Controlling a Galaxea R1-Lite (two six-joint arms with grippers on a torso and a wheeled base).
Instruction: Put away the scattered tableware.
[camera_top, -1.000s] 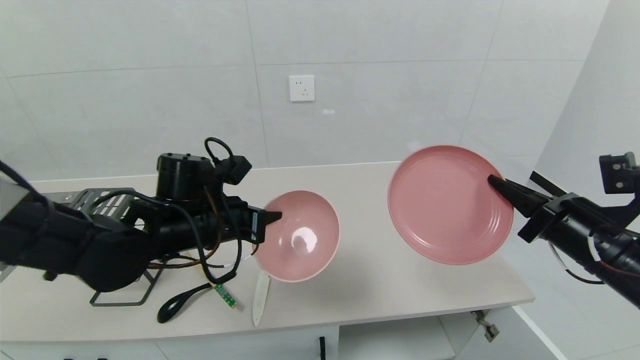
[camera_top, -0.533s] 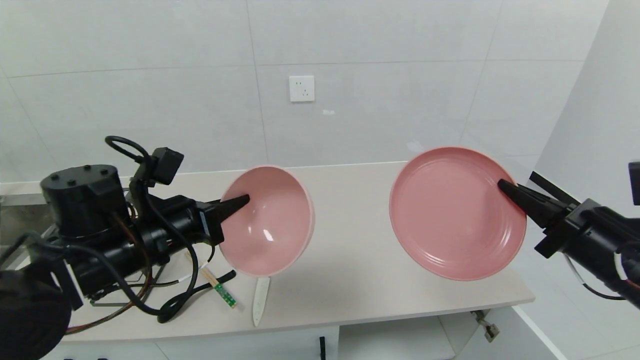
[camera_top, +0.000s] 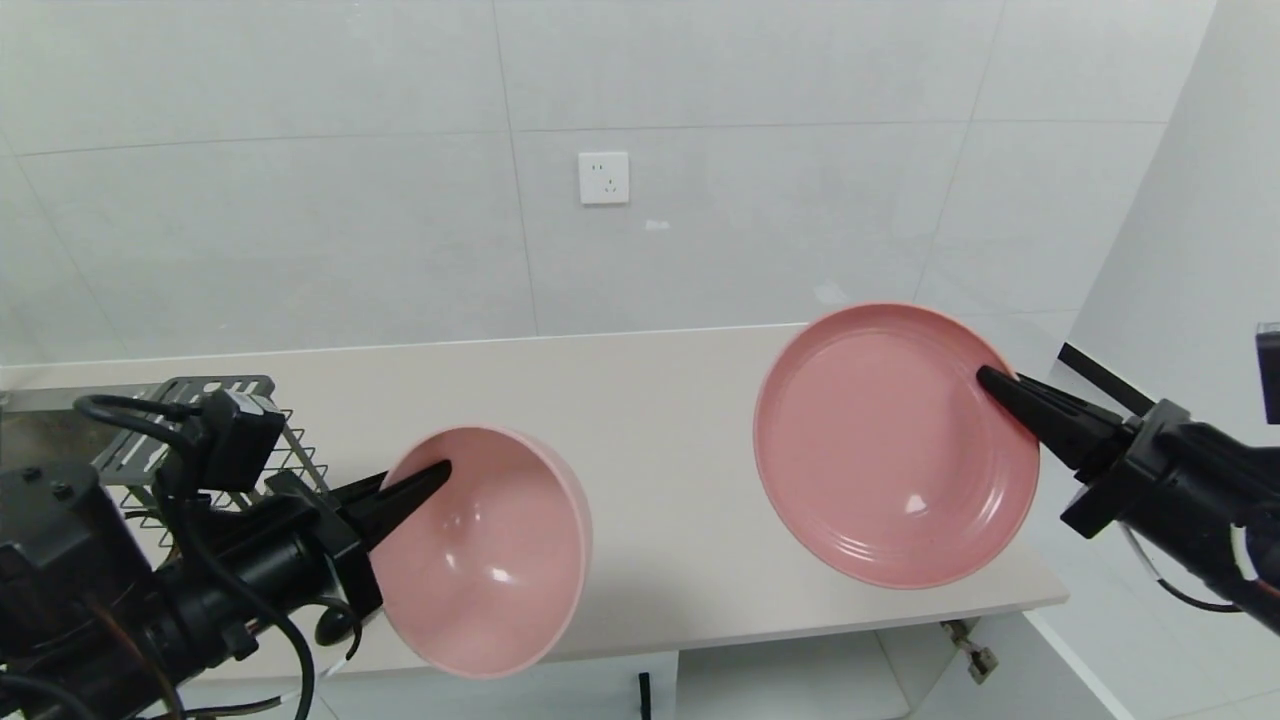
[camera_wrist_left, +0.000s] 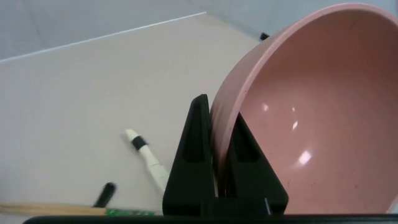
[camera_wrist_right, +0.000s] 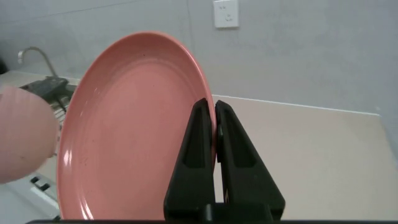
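Both arms hold pink tableware above the beige countertop, and the bowl is nearer the front and farther left than half a second ago.

The left gripper has carried the glossy pink round bowl towards the counter's front edge. The bowl's lower rim now overhangs that edge, and the dark wire dish rack is in sight again behind the arm. The pink round plate has drifted slightly left and down, its bottom edge near the front right corner. A wide bare stretch of counter lies between the two dishes. The left gripper's jaws are pinched on the bowl's rim, one inside and one outside. The right gripper likewise clamps the tilted plate's right rim. Below the bowl, a white utensil and chopsticks lie on the counter.
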